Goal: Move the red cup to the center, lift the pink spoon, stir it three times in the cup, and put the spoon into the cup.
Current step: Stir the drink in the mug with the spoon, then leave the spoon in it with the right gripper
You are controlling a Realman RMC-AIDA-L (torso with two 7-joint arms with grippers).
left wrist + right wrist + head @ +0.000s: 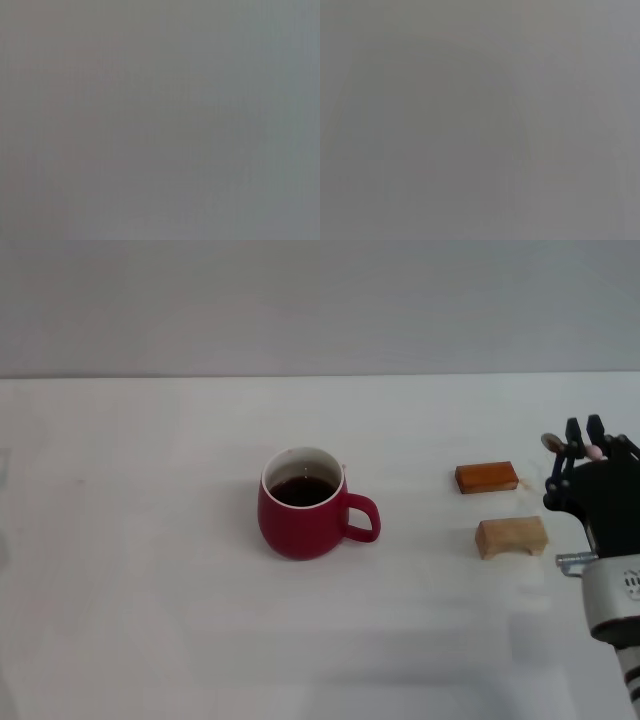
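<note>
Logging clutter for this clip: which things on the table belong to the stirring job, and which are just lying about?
Part of the job:
- red cup, holding dark liquid, near the table's middle
- pink spoon, held in the right tool at the right edge

Just lying about:
- orange-brown block
- light wooden block, nearer the robot than the orange-brown one

Red cup [300, 520] upright mid-table; pink spoon [594, 452] gripper-held.

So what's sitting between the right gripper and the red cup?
In the head view, two blocks lie between the right gripper and the red cup: an orange-brown block and a light wooden block.
</note>
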